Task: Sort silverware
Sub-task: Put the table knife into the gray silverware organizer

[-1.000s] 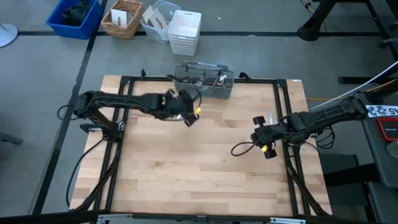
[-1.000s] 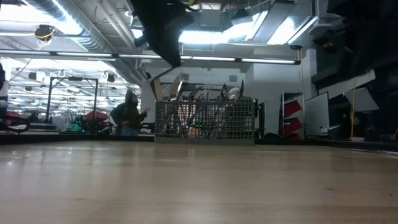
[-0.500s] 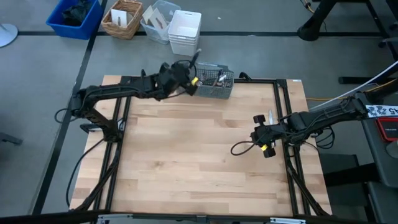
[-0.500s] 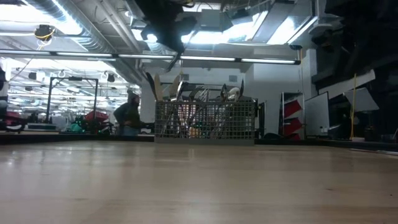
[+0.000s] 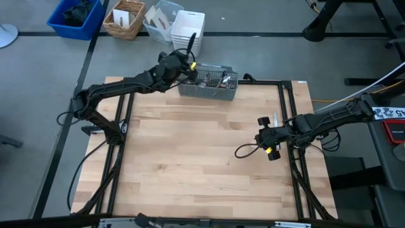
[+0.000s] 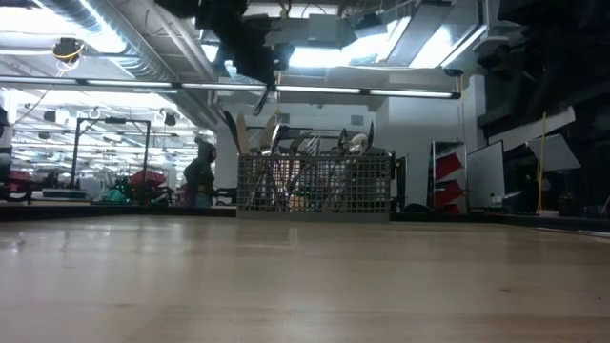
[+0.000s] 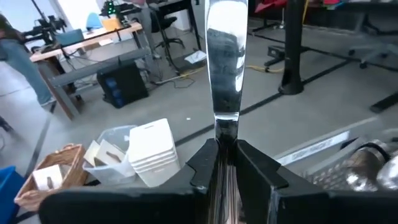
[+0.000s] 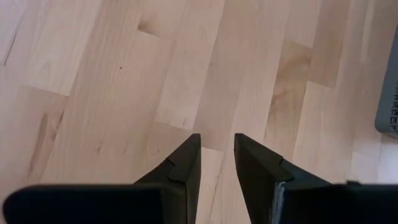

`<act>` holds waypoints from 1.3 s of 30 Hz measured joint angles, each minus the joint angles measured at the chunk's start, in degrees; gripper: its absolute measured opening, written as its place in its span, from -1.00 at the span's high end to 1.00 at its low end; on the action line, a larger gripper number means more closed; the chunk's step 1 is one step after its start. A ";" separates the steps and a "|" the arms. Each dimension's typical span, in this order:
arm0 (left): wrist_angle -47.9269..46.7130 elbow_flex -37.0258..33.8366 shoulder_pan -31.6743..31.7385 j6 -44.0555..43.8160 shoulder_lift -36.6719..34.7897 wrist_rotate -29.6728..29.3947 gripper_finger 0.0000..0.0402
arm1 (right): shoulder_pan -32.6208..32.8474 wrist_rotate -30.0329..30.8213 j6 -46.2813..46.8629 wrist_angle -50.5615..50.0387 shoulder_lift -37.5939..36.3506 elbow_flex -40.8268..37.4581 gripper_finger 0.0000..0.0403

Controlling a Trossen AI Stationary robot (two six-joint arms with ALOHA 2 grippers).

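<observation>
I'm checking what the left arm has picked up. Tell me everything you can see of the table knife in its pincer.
The table knife is slim, shiny silver metal, with a flat mirror-bright blade that reflects the room. The left pincer is shut on its handle end, the dark fingers pressing it from both sides, so the blade sticks straight out beyond them. It is held in the air over the left end of the grey wire-mesh caddy, at the table's far edge. Nothing else touches it.

Two arms, each with one pincer — left (image 5: 188, 62), right (image 5: 271, 140). One mesh caddy (image 5: 212, 90) on one counter (image 5: 202, 158); its silverware (image 6: 315, 145) too crowded to count. One knife (image 7: 225, 68) — gripped.
</observation>
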 joint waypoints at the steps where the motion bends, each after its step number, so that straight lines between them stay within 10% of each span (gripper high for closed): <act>1: 0.97 -0.87 0.32 0.23 0.01 0.04 0.80 | 0.00 0.00 0.00 0.00 0.00 0.00 0.51; 21: 29.58 -21.57 4.11 0.99 0.13 1.50 0.80 | 0.00 0.02 -0.02 1.21 0.00 0.00 0.51; 39: 42.06 -23.33 3.21 2.69 7.58 4.62 0.80 | -0.01 0.02 -0.07 2.55 0.04 0.00 0.51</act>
